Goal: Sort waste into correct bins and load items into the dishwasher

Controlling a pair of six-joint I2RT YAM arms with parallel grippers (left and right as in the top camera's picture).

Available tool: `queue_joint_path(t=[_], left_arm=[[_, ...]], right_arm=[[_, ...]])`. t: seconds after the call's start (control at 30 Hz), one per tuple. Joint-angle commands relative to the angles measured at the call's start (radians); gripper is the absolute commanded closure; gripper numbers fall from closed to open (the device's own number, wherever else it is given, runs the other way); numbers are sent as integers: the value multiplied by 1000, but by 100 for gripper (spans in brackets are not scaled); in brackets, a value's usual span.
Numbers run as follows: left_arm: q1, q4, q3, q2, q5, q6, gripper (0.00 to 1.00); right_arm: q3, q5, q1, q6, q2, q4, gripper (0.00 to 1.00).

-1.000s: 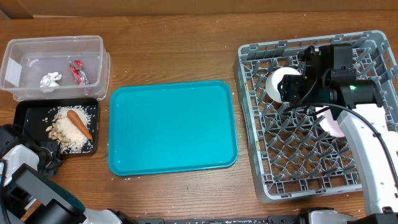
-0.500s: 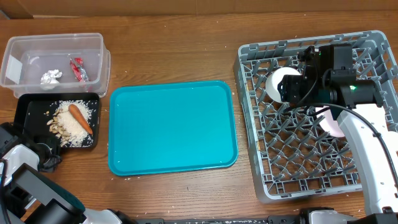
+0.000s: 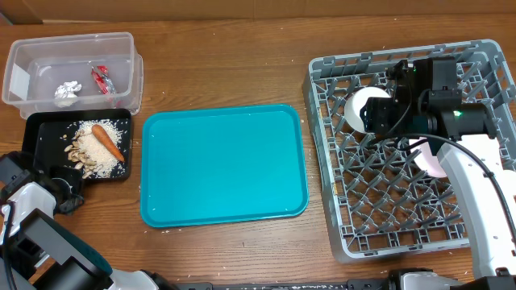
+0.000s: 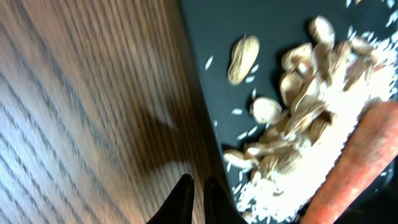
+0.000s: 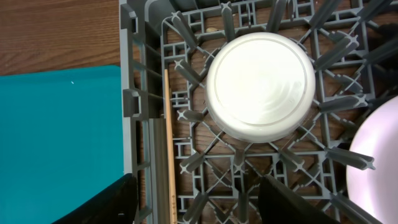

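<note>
Left gripper: fingertips almost together, pinching the black tray's rim.
Black tray: table's 9 o'clock; holds an orange carrot, white rice and beige nut shells.
Clear tub: 10 o'clock; holds a red wrapper and a crumpled silvery wrapper.
Right gripper: fingers wide apart over the grey dish rack, 3 o'clock.
Bowl: white, upside down among the pegs, with a chopstick at its 9 o'clock.

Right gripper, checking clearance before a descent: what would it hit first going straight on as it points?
Probably the upturned white bowl in the grey rack, just ahead of the open right gripper; pegs beside it may touch first, depth unclear.
</note>
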Motion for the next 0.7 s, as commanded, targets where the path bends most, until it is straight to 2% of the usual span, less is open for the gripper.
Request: queue_joint_path(t=[0.0, 0.1, 0.33, 0.57, 0.67], left_arm=[[-7, -34, -4, -2, 20, 39, 92], [-7, -79, 5, -25, 53, 107, 95], [-8, -190, 49, -145, 61, 222, 95], [-11, -126, 55, -226, 50, 237, 96], [-31, -87, 55, -210, -14, 237, 96]], right_arm=[[27, 3, 3, -3, -3, 5, 35], [27, 3, 3, -3, -3, 5, 36], [27, 3, 3, -3, -3, 16, 36], [27, 3, 3, -3, -3, 17, 35], [27, 3, 3, -3, -3, 17, 36]])
